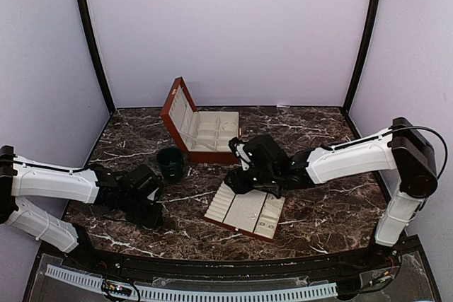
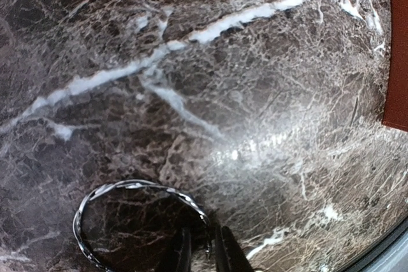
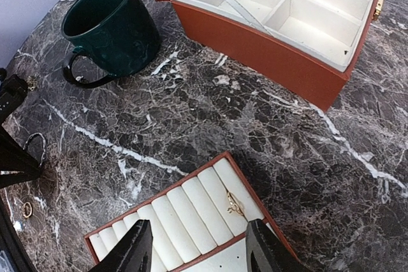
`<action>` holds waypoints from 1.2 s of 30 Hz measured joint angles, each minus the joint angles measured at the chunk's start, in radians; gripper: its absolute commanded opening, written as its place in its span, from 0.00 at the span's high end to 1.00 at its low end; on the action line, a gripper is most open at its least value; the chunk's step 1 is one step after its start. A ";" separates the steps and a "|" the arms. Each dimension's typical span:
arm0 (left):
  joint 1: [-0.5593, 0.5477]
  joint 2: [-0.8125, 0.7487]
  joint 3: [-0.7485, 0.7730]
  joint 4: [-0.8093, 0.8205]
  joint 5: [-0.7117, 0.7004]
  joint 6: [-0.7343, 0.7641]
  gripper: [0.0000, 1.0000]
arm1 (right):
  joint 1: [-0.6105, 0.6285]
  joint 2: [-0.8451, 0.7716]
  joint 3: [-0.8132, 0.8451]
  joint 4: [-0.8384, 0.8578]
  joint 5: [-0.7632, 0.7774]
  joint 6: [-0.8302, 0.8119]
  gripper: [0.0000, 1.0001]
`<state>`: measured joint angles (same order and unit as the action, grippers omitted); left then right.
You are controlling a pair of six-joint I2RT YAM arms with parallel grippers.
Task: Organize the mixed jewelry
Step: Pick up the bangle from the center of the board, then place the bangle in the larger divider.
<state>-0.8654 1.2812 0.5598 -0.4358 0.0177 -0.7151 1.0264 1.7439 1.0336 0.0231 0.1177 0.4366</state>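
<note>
bangle (image 2: pixel 137 185) lies with its rim between the left gripper's (image 2: pixel 205 256) fingertips.

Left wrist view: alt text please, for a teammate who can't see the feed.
A thin twisted silver loop lies on the dark marble table, and the left gripper straddles its right rim, jaws nearly together; whether they pinch it is unclear. A red-brown edge shows at far right.

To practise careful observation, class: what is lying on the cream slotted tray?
One small gold ring sits between two rolls of the slotted tray. The right gripper covers part of it; anything there is hidden.
</note>
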 measured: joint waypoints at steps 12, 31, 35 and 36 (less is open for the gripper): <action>-0.005 0.000 -0.007 0.022 0.020 -0.007 1.00 | -0.034 -0.098 -0.076 0.035 0.064 0.029 0.49; -0.024 0.129 0.335 -0.149 0.079 0.165 1.00 | -0.493 -0.397 -0.387 0.323 0.147 -0.129 0.20; -0.043 0.174 0.457 -0.200 0.079 0.206 1.00 | -0.584 -0.420 -0.455 0.395 0.126 -0.132 0.18; -0.047 0.189 0.503 -0.212 0.075 0.214 1.00 | -0.591 -0.427 -0.470 0.402 0.122 -0.133 0.18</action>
<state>-0.9127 1.4700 1.0626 -0.6479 0.0929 -0.5007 0.4358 1.3167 0.5640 0.4252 0.2401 0.3038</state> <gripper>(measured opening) 0.008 0.816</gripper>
